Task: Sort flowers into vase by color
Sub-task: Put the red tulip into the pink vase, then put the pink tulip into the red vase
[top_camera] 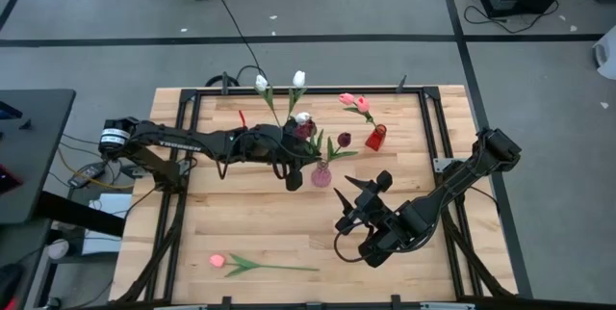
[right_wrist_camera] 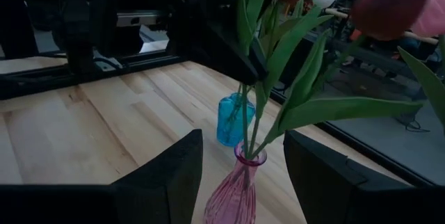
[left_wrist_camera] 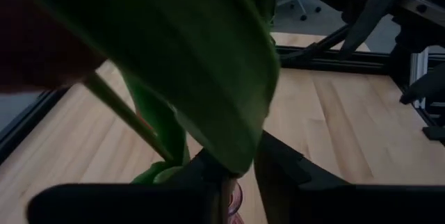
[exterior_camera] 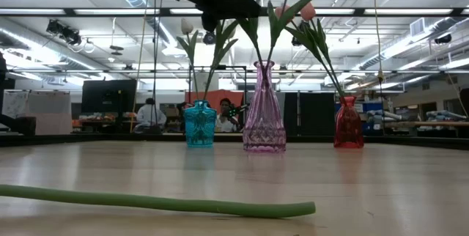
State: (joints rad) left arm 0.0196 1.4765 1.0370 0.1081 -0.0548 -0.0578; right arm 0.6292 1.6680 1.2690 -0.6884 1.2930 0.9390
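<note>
A pink glass vase (top_camera: pixel 320 176) (exterior_camera: pixel 264 111) stands mid-table and holds two dark maroon tulips (top_camera: pixel 344 140) (right_wrist_camera: pixel 389 5). My left gripper (top_camera: pixel 295 175) (left_wrist_camera: pixel 242 182) reaches over its mouth from the table's left. Its fingers are slightly apart around a tulip stem and leaf (left_wrist_camera: pixel 208 92). My right gripper (top_camera: pixel 362 191) (right_wrist_camera: pixel 243 182) is open and empty, just near-right of the vase and pointing at it. The blue vase (exterior_camera: pixel 199 124) holds white tulips (top_camera: pixel 299 79). The red vase (top_camera: pixel 375 138) holds pink ones (top_camera: pixel 350 100). One pink tulip (top_camera: pixel 219 263) lies flat near the front edge. My left gripper has a maroon tulip's stem and leaf base (left_wrist_camera: pixel 233 165) between its two fingers, just above the vase mouth. The fingers come level from the table's left and lie across the upright stem. A narrow gap shows between them. I cannot tell whether they touch the stem.
The three vases stand in a row across the middle of the far half. The stem (exterior_camera: pixel 161 204) of the lying tulip stretches along the front. Bare wood lies between it and the vases. A black frame (top_camera: pixel 423 117) borders the table.
</note>
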